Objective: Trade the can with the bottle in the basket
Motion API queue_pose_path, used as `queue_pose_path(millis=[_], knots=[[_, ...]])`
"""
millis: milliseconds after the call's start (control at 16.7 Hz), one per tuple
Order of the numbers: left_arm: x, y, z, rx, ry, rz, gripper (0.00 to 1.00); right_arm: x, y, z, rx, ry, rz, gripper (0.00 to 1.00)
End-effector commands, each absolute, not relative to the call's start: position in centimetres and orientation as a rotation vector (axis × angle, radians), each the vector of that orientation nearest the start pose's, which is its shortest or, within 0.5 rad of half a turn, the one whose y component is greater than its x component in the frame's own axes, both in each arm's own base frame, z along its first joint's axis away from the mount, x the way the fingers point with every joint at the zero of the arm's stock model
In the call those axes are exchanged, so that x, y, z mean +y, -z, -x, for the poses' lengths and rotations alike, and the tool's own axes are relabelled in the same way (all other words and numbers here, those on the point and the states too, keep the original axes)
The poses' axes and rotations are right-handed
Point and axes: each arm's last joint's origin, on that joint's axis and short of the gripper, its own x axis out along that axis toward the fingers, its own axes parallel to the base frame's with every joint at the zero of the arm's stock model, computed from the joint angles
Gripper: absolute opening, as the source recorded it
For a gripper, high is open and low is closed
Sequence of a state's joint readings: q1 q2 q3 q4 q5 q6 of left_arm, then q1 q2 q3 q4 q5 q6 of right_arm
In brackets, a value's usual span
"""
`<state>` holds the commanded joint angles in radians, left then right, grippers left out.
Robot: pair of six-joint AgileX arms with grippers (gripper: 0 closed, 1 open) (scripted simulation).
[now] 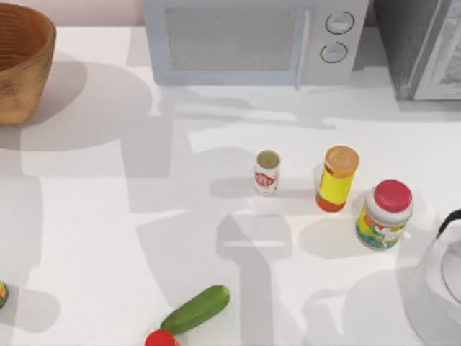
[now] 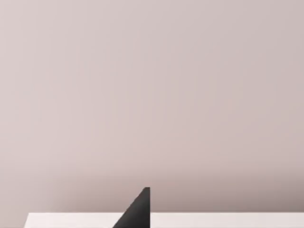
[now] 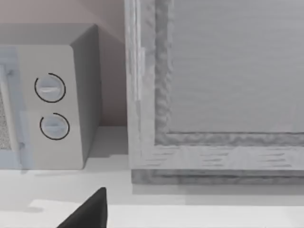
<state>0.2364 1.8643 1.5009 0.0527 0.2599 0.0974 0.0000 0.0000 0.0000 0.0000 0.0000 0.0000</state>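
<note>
You could not tell how either pair of jaws stood: each wrist view caught just a dark finger tip, the left gripper [image 2: 137, 213] against a bare wall and table edge, the right gripper [image 3: 90, 211] facing the pale grey microwave oven [image 3: 47, 109] and a grey framed cabinet [image 3: 213, 95].

From above, the small red-and-white tin can [image 1: 266, 171] stood upright on the white table [image 1: 108, 216], near its middle, with the yellow bottle with an orange cap [image 1: 336, 178] just to its right and a fatter red-lidded jar [image 1: 385, 214] beyond that. The woven wicker basket [image 1: 21, 65] sat well apart at the far left corner (its inside was hidden from you).

So the can was outside the basket, and whether a bottle lay within you could not say. That fits a swap still ahead, or one that brought the can out.
</note>
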Motion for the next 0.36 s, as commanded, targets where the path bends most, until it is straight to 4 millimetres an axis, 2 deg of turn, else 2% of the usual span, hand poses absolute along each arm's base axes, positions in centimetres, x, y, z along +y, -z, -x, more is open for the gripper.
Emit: queue_pose_path(millis=[360], knots=[[10.15,-29.15,-43.41,0.297,0.020,-0.007,1.00,-0.12,-16.00,-10.57,0.000,0.000,0.000,1.00]])
